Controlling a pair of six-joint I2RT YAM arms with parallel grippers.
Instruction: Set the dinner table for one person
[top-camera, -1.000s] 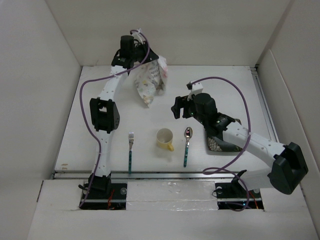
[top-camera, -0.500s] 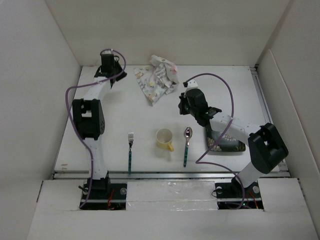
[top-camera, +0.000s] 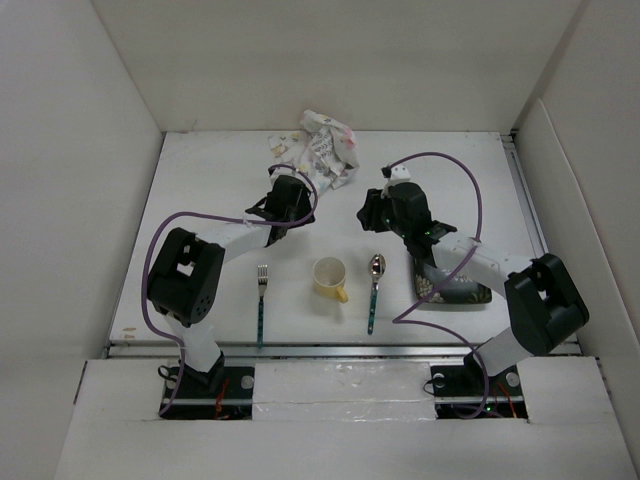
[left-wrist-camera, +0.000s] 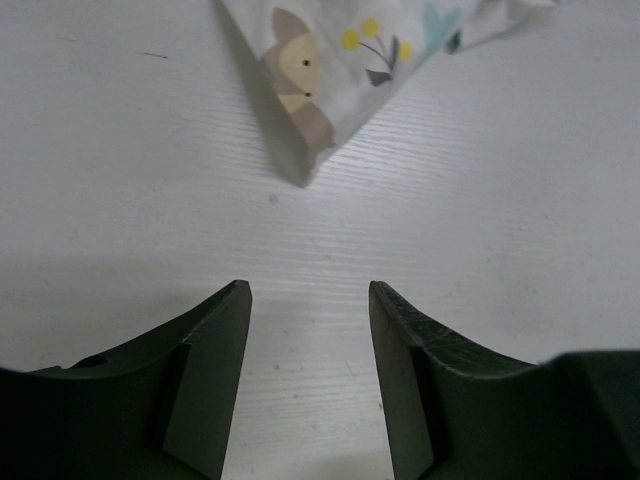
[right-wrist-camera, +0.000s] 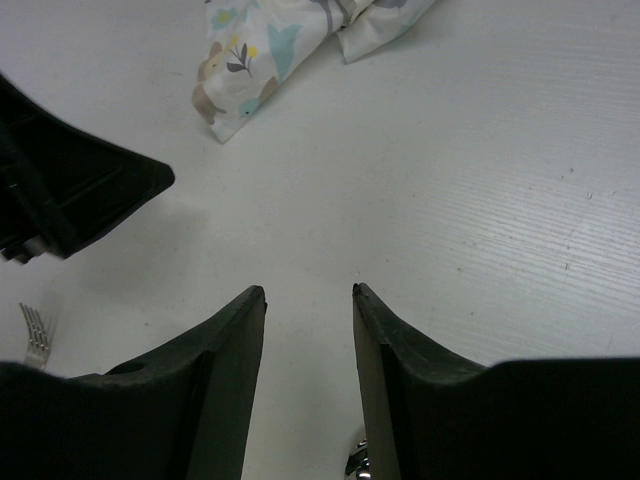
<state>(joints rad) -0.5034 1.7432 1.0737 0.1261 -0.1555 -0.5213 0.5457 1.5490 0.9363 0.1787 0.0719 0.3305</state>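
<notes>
both pairs of jaws spread, empty, above the dinner table (left-wrist-camera: 120, 150); only the top view shows the mug (top-camera: 329, 277).

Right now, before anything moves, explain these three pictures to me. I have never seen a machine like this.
Two robot arms are bolted at the near edge of the white dinner table. The overhead picture looks down from above and behind them. The other two pictures come from a camera on each wrist. The left gripper and the right gripper both stand open and hold nothing. Both point toward a crumpled animal-print placemat at the far side. Closer to the arms' bases, a fork, a yellow cup and a spoon lie in a row. A dark patterned dish sits to the right, partly hidden.
</notes>
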